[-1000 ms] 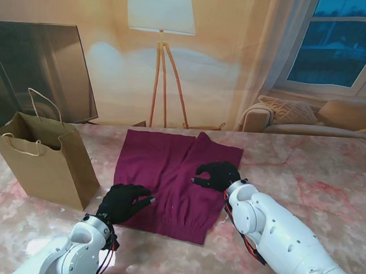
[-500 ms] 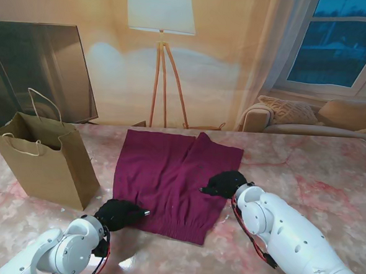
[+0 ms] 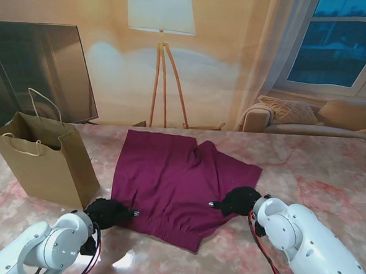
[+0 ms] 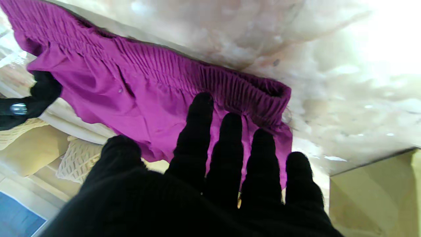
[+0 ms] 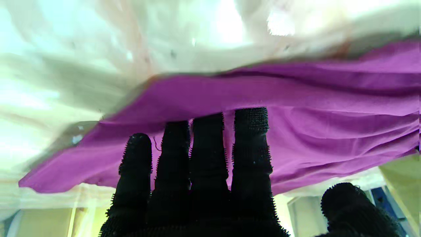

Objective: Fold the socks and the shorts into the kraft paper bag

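The magenta shorts [image 3: 168, 182] lie flat in the middle of the table, with the gathered waistband [image 4: 204, 70] on the edge nearest me. My left hand [image 3: 107, 212], in a black glove, is open at the waistband's left corner. Its straight fingers [image 4: 200, 131] reach over the cloth there. My right hand [image 3: 238, 201] is half closed at the shorts' right edge, fingertips tucked under the cloth [image 5: 312, 108]. The kraft paper bag [image 3: 45, 159] stands open and upright at the left. I can see no socks.
The bag's side [image 4: 375, 191] is close beside my left hand. A pink marble table top [image 3: 317, 176] stretches to the right of the shorts. Beyond the table are a floor lamp [image 3: 159, 61], a dark screen [image 3: 38, 66] and a sofa [image 3: 308, 117].
Both hands slid nearer to me. The right hand also moved right, and the shorts' right side spread out wider with it. The left hand drew back from the cloth to the waistband's corner.
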`<move>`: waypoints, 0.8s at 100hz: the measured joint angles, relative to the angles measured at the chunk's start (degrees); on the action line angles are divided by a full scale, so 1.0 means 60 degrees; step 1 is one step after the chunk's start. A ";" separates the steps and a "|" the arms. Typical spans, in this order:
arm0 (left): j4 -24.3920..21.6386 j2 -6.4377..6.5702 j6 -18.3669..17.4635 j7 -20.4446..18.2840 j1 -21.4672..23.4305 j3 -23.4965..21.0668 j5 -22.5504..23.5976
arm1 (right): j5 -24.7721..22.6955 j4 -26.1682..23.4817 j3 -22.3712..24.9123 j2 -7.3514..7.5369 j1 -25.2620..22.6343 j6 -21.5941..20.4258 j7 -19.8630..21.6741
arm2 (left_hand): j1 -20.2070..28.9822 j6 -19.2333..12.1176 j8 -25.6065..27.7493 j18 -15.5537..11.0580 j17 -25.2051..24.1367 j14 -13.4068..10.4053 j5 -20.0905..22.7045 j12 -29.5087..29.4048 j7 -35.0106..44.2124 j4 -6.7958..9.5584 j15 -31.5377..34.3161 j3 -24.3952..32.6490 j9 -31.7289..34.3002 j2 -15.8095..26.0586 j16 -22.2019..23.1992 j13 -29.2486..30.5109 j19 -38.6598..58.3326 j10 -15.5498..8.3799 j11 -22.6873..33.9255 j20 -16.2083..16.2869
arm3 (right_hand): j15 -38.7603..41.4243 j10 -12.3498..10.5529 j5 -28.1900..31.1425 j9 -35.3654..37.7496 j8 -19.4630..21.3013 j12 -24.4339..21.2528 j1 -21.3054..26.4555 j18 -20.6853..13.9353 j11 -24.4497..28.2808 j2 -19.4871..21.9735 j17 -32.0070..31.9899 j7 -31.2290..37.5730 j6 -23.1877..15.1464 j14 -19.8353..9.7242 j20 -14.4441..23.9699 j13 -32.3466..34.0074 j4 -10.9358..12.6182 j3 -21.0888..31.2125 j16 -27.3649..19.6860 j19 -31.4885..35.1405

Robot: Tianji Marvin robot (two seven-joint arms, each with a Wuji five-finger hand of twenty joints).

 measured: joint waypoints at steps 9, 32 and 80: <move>-0.0041 0.0033 0.0037 -0.0155 0.0020 -0.0104 0.0183 | 0.0233 -0.0401 0.0457 0.0084 -0.0371 -0.0124 0.0753 | 0.0000 -0.0065 0.0107 -0.0009 0.0000 -0.0165 0.0094 0.0000 0.0090 0.0001 -0.0005 0.0000 0.0000 0.0000 0.0000 -0.0003 -0.0106 -0.0003 0.0000 0.0000 | 0.1226 0.0007 0.0000 0.0002 0.0000 0.0245 -0.0005 0.0003 0.0356 0.0624 -0.0315 -0.0003 -0.0030 0.0000 0.0341 -0.0133 0.0000 -0.0690 0.0935 0.0001; -0.0007 0.0062 -0.0047 -0.0086 0.0042 -0.0296 0.0512 | -0.0061 -0.1110 0.1489 0.0193 -0.1465 -0.0721 0.1014 | 0.0000 -0.0113 0.0143 -0.0108 -0.0001 -0.0335 0.0319 0.0000 0.0113 0.0001 -0.0154 0.0000 -0.0201 0.0000 -0.0016 -0.0121 -0.0232 -0.0073 0.0001 0.0102 | 0.1984 -0.0045 0.0159 0.0289 0.0003 0.0462 -0.0018 0.0009 0.0774 0.1120 -0.0350 -0.0004 0.0101 -0.0002 0.0779 -0.0128 0.0001 -0.1208 0.1449 0.0010; 0.0011 0.0000 0.0123 0.1053 -0.0253 0.0112 0.0323 | 0.0487 -0.2546 0.2933 0.0273 -0.3906 -0.2060 0.0135 | -0.0001 -0.0436 0.0121 -0.0110 0.0000 -0.0344 -0.0553 -0.0134 -0.0247 0.0001 -0.0260 0.0000 -0.0715 0.0000 -0.0111 -0.0243 -0.0325 -0.0057 -0.0018 0.0113 | 0.1633 0.0353 0.0570 0.1095 0.0018 0.0068 0.0140 0.0740 0.0406 0.0844 0.0463 -0.0003 0.0091 0.0967 0.1263 0.1127 0.0003 -0.1478 0.0730 0.1208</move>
